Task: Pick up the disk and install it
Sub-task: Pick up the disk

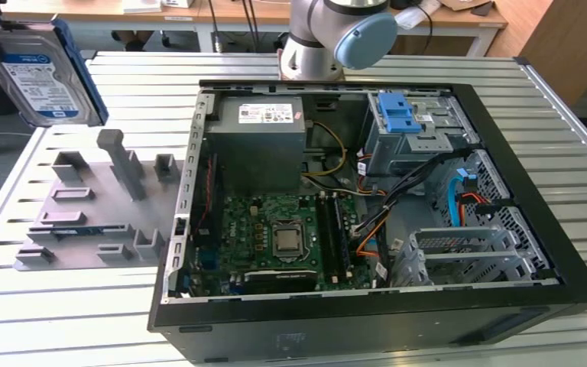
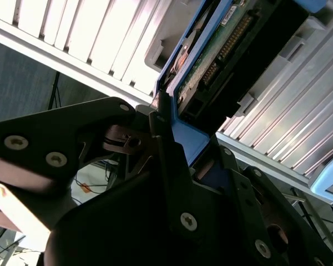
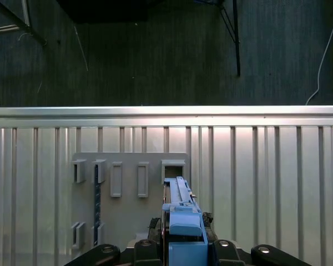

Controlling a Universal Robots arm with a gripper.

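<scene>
High over the table's edge on the exterior view's left, the flat silver hard disk with a white-and-blue label and a blue plastic frame (image 1: pixel 40 75) hangs in the air. It stands up on its edge and leans a bit. The black metal claw (image 2: pixel 190 148) is closed tight on the disk's blue frame, as the second wrist view shows. Under the disk, in the first wrist view, lies the flat grey plastic plate with little slots (image 3: pixel 127 191), near that edge of the long silver slatted table (image 3: pixel 277 166).

So I think the pick-up part is done and the put-in part has not begun. The disk is well apart from the big black open computer case (image 1: pixel 375 332) in the middle of the table. Putting it in would call for carrying it across, turning it to match a slot, and sliding it in gently. The shiny metal cage (image 1: pixel 467 256) in the case's corner on the exterior view's right looks like one spot, but I cannot tell which slot is meant.

Some things are hard to see. In the exterior view the picture's edge cuts off most of the claw. In the second wrist view the fingertips hide behind the blue frame. The orange and black wires (image 1: pixel 465 200) lie just beside the cage and may get in the way.
</scene>
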